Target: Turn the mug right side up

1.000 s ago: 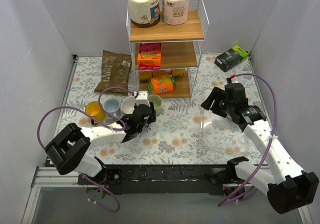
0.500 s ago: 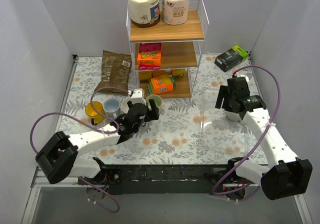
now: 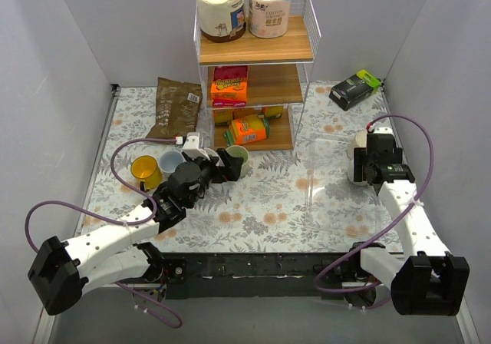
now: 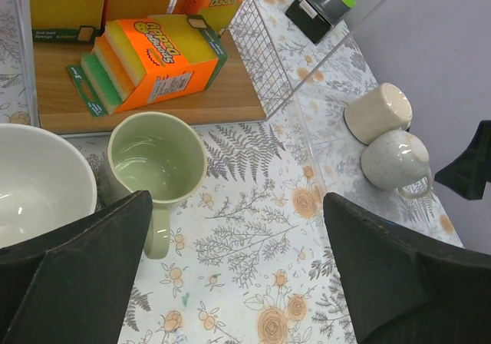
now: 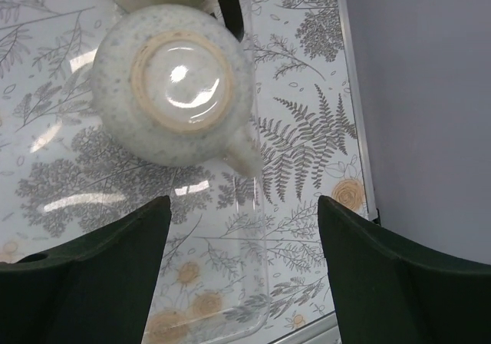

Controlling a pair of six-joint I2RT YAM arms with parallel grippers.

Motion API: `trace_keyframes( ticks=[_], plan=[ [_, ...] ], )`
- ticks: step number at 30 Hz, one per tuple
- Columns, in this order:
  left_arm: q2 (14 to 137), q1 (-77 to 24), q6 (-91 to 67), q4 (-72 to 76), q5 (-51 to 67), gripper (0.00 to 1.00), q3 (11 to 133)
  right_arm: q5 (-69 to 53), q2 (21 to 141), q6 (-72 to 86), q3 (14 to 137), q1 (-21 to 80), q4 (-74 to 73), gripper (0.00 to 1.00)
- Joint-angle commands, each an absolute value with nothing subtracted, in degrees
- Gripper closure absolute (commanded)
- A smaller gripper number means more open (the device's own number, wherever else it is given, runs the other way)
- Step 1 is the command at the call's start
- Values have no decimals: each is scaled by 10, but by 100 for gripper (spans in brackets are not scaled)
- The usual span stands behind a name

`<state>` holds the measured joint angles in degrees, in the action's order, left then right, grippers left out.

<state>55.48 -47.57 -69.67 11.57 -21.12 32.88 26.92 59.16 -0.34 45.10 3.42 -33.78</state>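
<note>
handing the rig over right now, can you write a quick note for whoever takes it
Right end effector: open, holding nothing, hovering over the speckled mug at the right side of the table.
Left end effector: open, holding nothing, next to the upright green mug by the shelf.
Speckled mug: upside down, base up, handle pointing toward the right end effector's fingers; a cream mug sits close beside it.
Done: the approach only. The mug is not gripped.
Left: come down, grip it (probably by the body or handle), flip it and set it down opening up.
</note>
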Motion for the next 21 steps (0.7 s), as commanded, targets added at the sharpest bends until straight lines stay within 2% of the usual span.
trace_keyframes(
  ticks=[1, 8, 21],
  plan=[
    [543, -479, -685, 112, -195, 6, 325, 226, 609, -94, 459, -19, -267, 16],
    [541, -479, -695, 116, -206, 4, 319, 109, 678, -155, 454, -61, -230, 18],
    [497, -492, -706, 116, -245, 2, 298, 69, 746, -185, 468, -92, -234, 26]
  ],
)
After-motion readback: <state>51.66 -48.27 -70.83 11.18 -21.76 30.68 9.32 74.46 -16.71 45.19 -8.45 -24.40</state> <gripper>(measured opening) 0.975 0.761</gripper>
